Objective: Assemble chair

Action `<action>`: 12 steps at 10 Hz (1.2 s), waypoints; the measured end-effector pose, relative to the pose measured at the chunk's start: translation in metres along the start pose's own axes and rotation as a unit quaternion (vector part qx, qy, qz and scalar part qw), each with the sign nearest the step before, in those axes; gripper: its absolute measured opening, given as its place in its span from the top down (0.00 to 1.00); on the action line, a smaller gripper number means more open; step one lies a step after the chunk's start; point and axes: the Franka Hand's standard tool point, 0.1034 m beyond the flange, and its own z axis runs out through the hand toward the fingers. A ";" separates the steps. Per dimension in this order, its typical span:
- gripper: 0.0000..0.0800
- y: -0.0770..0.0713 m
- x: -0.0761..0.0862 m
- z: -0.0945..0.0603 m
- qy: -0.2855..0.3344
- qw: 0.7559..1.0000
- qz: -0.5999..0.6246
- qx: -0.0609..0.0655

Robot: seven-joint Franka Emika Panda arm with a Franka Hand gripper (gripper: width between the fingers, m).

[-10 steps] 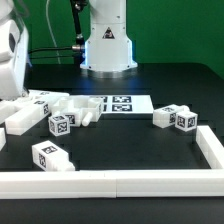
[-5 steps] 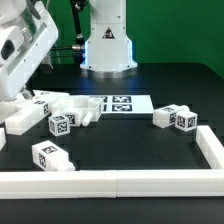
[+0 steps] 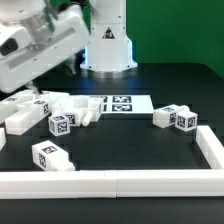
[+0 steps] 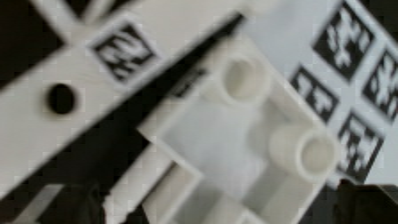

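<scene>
The chair lies in loose white tagged parts. In the exterior view a pile of panels (image 3: 40,104) sits at the left, with a tagged block (image 3: 62,123) and another block (image 3: 50,157) in front of it. Two tagged blocks (image 3: 176,117) lie at the right. The blurred white arm (image 3: 40,48) hangs over the left pile, and my gripper itself shows there. The wrist view looks closely down on a panel with two round bosses (image 4: 240,110) and a tagged panel with a hole (image 4: 80,85). My fingers are not distinct in the blur.
The marker board (image 3: 118,103) lies at the middle back and also shows in the wrist view (image 4: 356,60). A long white border rail (image 3: 110,185) runs along the front and up the exterior view's right side (image 3: 211,150). The robot base (image 3: 107,45) stands behind.
The arm has swung from the exterior view's left edge toward the right and further into view over the left pile. The parts on the table have not moved.
</scene>
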 end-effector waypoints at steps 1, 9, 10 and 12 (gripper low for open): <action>0.19 -0.002 0.003 0.003 0.008 0.999 0.036 0.006; 0.19 -0.036 0.037 0.029 0.060 0.960 0.270 -0.032; 0.19 -0.039 0.042 0.041 0.067 0.963 0.259 -0.039; 0.19 -0.038 0.038 0.057 0.062 0.968 0.239 -0.040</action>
